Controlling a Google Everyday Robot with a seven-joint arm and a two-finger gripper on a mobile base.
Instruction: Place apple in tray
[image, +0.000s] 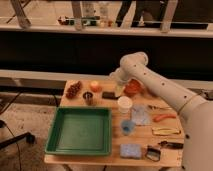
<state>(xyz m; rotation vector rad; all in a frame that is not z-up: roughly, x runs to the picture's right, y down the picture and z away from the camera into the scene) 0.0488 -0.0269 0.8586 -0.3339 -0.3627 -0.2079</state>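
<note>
**Currently: apple not yet grasped, approach in hand**

You have the gripper hanging over the back of the table, just right of the apple and left of the orange-red bowl. Its jaws stand wide apart and it holds nothing.

The apple rests on the table at the back edge, between the grape bunch and the gripper, and well apart from the green tray, which lies at the front left with nothing in it. A small dark cup stands just in front of the apple, between it and the tray.

Recommendations, as judgement only:
- Bring the gripper left until it is centred over the apple before you lower it. A round fruit is likely to roll if one finger meets it first.
- Keep the jaws wide on the way down, and close on the widest part of the fruit.
- Mind the dark cup and the grapes, as both sit close enough to be knocked.
- Lift clear of the cup before you carry the apple forward to the tray.
</note>
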